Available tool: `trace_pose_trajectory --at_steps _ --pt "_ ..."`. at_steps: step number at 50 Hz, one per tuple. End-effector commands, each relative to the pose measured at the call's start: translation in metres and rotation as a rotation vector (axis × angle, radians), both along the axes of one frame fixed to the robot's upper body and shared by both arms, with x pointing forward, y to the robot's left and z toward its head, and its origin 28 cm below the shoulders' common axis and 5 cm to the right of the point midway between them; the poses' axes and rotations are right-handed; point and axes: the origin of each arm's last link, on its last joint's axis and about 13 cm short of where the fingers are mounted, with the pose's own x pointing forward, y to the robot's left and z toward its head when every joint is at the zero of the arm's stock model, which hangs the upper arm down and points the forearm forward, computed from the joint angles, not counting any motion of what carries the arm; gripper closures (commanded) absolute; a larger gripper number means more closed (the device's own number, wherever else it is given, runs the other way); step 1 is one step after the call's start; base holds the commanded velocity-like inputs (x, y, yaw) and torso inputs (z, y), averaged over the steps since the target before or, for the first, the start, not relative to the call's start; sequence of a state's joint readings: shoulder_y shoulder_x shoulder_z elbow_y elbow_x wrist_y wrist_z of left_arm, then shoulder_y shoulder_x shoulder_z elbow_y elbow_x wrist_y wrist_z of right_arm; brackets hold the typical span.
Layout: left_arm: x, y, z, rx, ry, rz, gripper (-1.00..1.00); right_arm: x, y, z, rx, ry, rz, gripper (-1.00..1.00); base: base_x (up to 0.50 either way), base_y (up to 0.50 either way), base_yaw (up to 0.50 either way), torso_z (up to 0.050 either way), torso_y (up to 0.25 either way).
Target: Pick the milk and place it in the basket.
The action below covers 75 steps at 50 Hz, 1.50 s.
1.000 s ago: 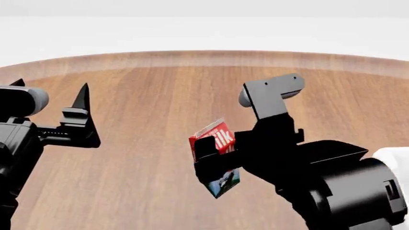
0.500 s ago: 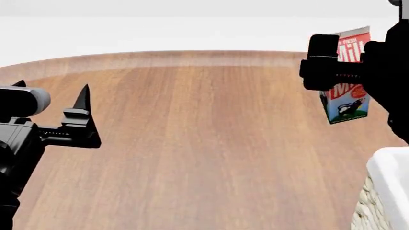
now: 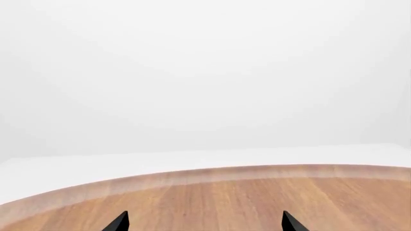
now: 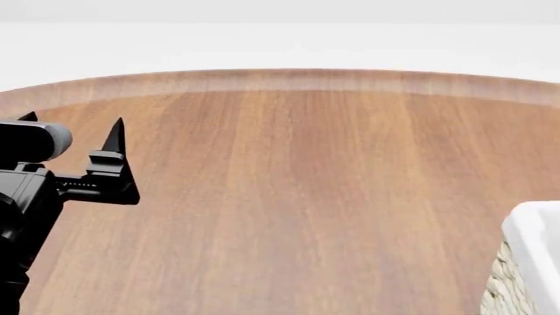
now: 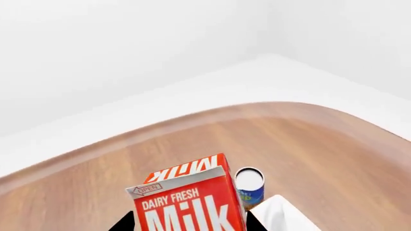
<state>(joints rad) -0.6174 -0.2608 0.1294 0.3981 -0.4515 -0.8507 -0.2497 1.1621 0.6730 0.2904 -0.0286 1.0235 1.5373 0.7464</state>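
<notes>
- Right wrist view: the milk [image 5: 186, 202] fills the lower centre, red gable top toward the camera, "DAIRY FRESH Milk" in white on its front face.
- The right gripper [image 5: 187, 222] shows only as two dark fingertips [image 5: 126, 222], one at each side face of the carton; the jaws are closed against the milk, holding it clear above the table [image 5: 321, 144].
- Beyond the milk, down on the table, stands a small can [image 5: 250, 187] with a white lid and a blue side; just beside it lies a white cloth corner, the basket [image 5: 279, 216] rim.
- Head view: neither the right arm nor the milk is in frame. The basket [image 4: 534, 262] shows at the lower right edge, white lining over cream wicker, resting on the table [image 4: 298, 197].
- Head view: the left gripper [image 4: 70, 141] hangs over the table's left part, pointed fingers [image 4: 114, 134] upward and set wide apart, nothing between them.
- Left wrist view: two dark fingertips [image 3: 119, 222] at the frame's edge, well apart, with bare wood and a white wall [image 3: 205, 72] beyond.
- The milk's place relative to the basket: near its rim, but whether above it cannot be told.
</notes>
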Motion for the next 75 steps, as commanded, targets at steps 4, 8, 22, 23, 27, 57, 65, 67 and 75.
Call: trace_pose_trajectory --at_steps 4,8,22,23,27,57,65,67,75 --pt "0.0 0.0 0.0 0.002 -0.001 0.001 -1.0 -0.01 -0.013 -0.002 0.028 -0.041 -0.109 1.0 0.0 0.0 0.0 0.0 0.0" --pt "0.0 0.001 0.0 0.001 -0.001 0.002 -1.0 -0.011 -0.015 -0.003 0.045 -0.042 -0.132 1.0 0.0 0.0 0.0 0.004 0.003" --pt "0.0 0.0 -0.001 0.005 0.002 0.0 -1.0 -0.013 -0.021 -0.022 0.085 -0.025 -0.157 1.0 0.0 0.0 0.0 0.0 0.001" --pt "0.0 0.0 -0.001 0.006 0.002 0.0 -1.0 -0.013 -0.021 -0.023 0.085 -0.024 -0.158 1.0 0.0 0.0 0.0 0.0 0.01" --pt "0.0 -0.001 -0.001 0.007 0.001 -0.001 -1.0 -0.013 -0.023 -0.028 0.099 -0.021 -0.162 1.0 0.0 0.0 0.0 0.0 0.0" --pt "0.0 0.0 -0.001 0.011 -0.001 0.001 -1.0 -0.016 -0.04 -0.072 0.174 0.02 -0.23 1.0 0.0 0.0 0.0 0.001 0.001" --pt "0.001 0.001 -0.002 0.013 0.0 0.006 -1.0 -0.016 -0.046 -0.091 0.203 0.04 -0.249 1.0 0.0 0.0 0.0 0.0 0.001" --pt "0.001 0.001 -0.002 0.013 0.001 0.006 -1.0 -0.016 -0.047 -0.093 0.208 0.043 -0.252 1.0 0.0 0.0 0.0 0.0 0.0" --pt "0.002 0.001 -0.003 0.015 0.003 0.006 -1.0 -0.016 -0.049 -0.105 0.232 0.058 -0.262 1.0 0.0 0.0 0.0 0.0 0.001"
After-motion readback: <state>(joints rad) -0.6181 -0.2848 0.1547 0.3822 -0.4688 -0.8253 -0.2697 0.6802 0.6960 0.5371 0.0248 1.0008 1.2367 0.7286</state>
